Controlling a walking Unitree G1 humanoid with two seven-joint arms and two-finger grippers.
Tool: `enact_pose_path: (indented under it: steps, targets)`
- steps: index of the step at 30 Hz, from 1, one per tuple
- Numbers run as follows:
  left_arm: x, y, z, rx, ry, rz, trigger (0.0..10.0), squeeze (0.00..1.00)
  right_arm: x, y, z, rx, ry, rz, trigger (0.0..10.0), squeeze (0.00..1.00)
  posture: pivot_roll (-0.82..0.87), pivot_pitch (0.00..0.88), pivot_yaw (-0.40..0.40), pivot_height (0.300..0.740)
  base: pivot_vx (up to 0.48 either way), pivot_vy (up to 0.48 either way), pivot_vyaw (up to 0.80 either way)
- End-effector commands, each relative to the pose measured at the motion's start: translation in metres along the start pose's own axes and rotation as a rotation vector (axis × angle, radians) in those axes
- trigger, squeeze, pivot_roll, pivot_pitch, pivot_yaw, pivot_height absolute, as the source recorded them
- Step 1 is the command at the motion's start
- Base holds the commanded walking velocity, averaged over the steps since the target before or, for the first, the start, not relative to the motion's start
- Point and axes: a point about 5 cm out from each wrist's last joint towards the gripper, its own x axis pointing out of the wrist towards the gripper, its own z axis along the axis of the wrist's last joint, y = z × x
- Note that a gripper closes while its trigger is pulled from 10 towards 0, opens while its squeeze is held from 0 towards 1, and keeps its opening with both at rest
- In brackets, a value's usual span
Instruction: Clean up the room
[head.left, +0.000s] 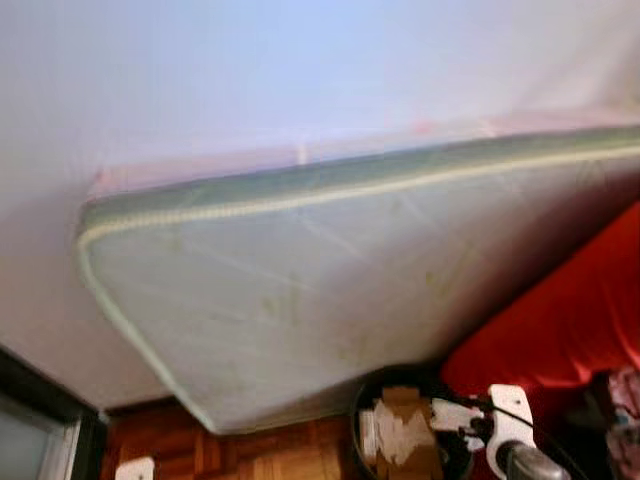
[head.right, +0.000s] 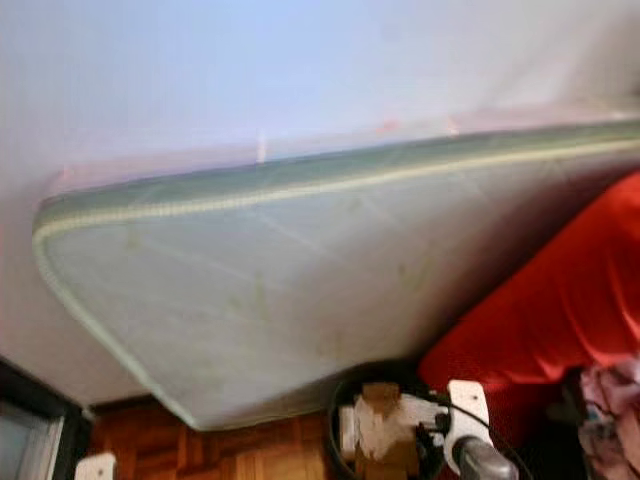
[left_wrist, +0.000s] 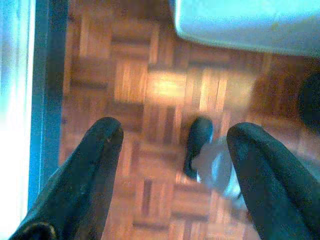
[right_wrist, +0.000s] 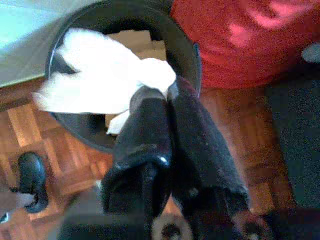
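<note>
While my right gripper (right_wrist: 167, 95) hangs over the black bin (right_wrist: 187, 50), its two black fingers are pressed together on a crumpled white paper (right_wrist: 100, 75), pinching it at the edge nearest me. Most of that sheet spreads across the bin's mouth, and one corner droops over the rim on the side toward the mattress. Inside the bin, under the paper, I can make out brown cardboard pieces (head.left: 400, 400); the head view shows them lying flat in the round opening together with more white scraps. No lettering or label is readable on the bin, the cardboard or the paper; everything is too blurred for that.

Just beside the bin lies a red cover (head.left: 560, 320), and behind the bin a pale green mattress (head.left: 290, 300) with a light piped edge leans against the white wall (head.left: 250, 70). The bin stands on a wooden parquet floor (left_wrist: 165, 90).

My left gripper (left_wrist: 172, 145) hangs low over that parquet with its fingers spread wide apart and nothing between them. Below it on the floor lies a dark shoe (left_wrist: 197, 145), touching something pale and blurred that I cannot identify. A dark frame (left_wrist: 50, 75) runs along the floor's edge beside a bright pane.
</note>
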Motion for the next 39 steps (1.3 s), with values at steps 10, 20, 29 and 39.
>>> enact_pose_path:
  steps: [10, 20, 29, 39]
  targets:
    - [-0.003, -0.006, -0.006, -0.026, -0.046, -0.059, 10.0, 0.0, -0.006, -0.013, -0.01, 0.008, -0.009, 0.011, 10.0, 0.0, 0.01, 0.157, -0.053, 0.74, 0.121, 0.0, 0.0]
    - [-0.008, -0.007, -0.01, -0.042, -0.105, -0.101, 10.0, 0.0, -0.01, -0.018, -0.014, 0.002, -0.03, 0.061, 10.0, 0.0, 0.03, 0.215, -0.067, 0.74, 0.0, 0.0, 0.0]
    - [-0.016, -0.004, -0.021, -0.076, -0.165, -0.12, 10.0, 0.0, -0.016, -0.026, -0.023, 0.006, -0.055, 0.088, 10.0, 0.0, 0.07, 0.289, -0.086, 0.74, 0.0, 0.0, 0.0]
    - [-0.027, -0.11, 0.082, -0.041, -0.654, -0.284, 10.0, 0.0, -0.022, -0.03, -0.028, 0.043, -0.117, 0.122, 10.0, 0.0, 0.1, 0.325, -0.084, 0.74, 0.0, 0.0, 0.0]
